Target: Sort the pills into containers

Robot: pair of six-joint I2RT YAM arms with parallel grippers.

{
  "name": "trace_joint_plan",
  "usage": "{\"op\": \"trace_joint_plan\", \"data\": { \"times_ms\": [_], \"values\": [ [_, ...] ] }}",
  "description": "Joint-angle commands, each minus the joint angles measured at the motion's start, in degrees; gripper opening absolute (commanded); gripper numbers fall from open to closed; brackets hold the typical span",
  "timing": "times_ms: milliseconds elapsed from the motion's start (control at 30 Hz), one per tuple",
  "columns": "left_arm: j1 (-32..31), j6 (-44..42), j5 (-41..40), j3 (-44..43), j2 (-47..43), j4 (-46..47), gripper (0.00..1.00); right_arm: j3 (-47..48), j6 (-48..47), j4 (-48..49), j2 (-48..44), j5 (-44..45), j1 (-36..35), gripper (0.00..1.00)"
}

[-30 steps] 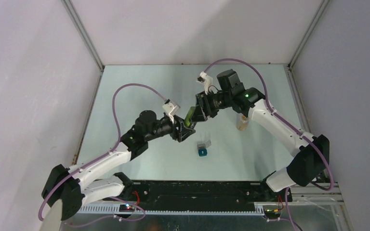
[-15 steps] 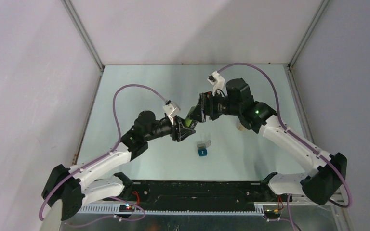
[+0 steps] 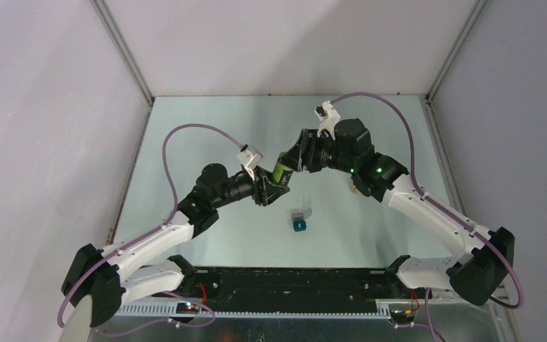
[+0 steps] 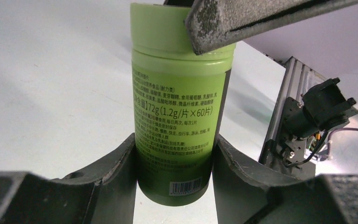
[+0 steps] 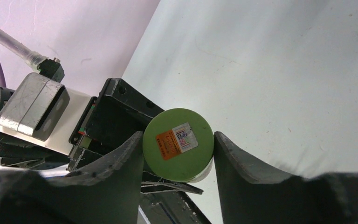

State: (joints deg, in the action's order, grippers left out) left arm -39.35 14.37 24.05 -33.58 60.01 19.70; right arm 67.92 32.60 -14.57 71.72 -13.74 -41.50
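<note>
The dark bottle with the lime-green top [image 3: 281,172] is held in the air over the table's middle, between both grippers. My left gripper [image 3: 272,189] is shut on its lower body; the left wrist view shows the green label [image 4: 177,107] between my fingers [image 4: 116,172]. My right gripper [image 3: 292,159] is shut on the lime-green top [image 5: 178,144], one finger on each side. The pale beige bottle [image 3: 357,188] stands on the table, mostly hidden behind my right arm.
A small teal block [image 3: 299,226] and a small grey piece [image 3: 300,214] lie on the table below the held bottle. Frame posts and walls bound the table at the back and sides. The black rail runs along the near edge [image 3: 292,281].
My right gripper has swung round and come onto the bottle's top from above right. The bottle now stands more upright. My left arm has barely moved.
</note>
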Motion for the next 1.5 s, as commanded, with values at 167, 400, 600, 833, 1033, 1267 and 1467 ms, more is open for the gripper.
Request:
{"op": "trace_joint_plan", "data": {
  "times_ms": [167, 400, 600, 833, 1033, 1267, 1467],
  "values": [
    [0.4, 7.5, 1.6, -3.1, -1.0, 2.5, 0.00, -1.1, -12.2, 7.0, 1.6, -27.7, 3.8, 0.17],
    [2.2, 10.8, 12.6, -4.0, -1.3, 2.3, 0.00, -1.7, -21.2, 9.3, 2.0, -47.4, 8.4, 0.00],
    [2.5, 8.2, 22.9, -3.5, -3.0, 4.5, 0.00, -1.7, -16.7, 15.9, 3.0, -48.1, 11.7, 0.21],
    [2.4, 3.5, 3.5, -2.2, -6.7, -1.9, 0.00, -1.7, -8.7, 11.7, -0.6, -9.7, 3.5, 0.89],
    [2.3, 2.8, -5.6, -1.4, -7.0, -2.1, 0.00, -0.5, -0.1, 8.4, 0.5, 18.7, -7.8, 0.86],
    [2.3, 3.5, -7.6, -1.5, -5.3, -3.1, 0.00, -2.2, 0.6, 15.4, 0.6, 22.8, -9.6, 0.74],
    [2.3, 4.2, -7.1, -1.5, -4.7, -2.6, 0.00, -2.3, 0.8, 17.9, 2.2, 20.2, -9.3, 0.83]
  ]
}}
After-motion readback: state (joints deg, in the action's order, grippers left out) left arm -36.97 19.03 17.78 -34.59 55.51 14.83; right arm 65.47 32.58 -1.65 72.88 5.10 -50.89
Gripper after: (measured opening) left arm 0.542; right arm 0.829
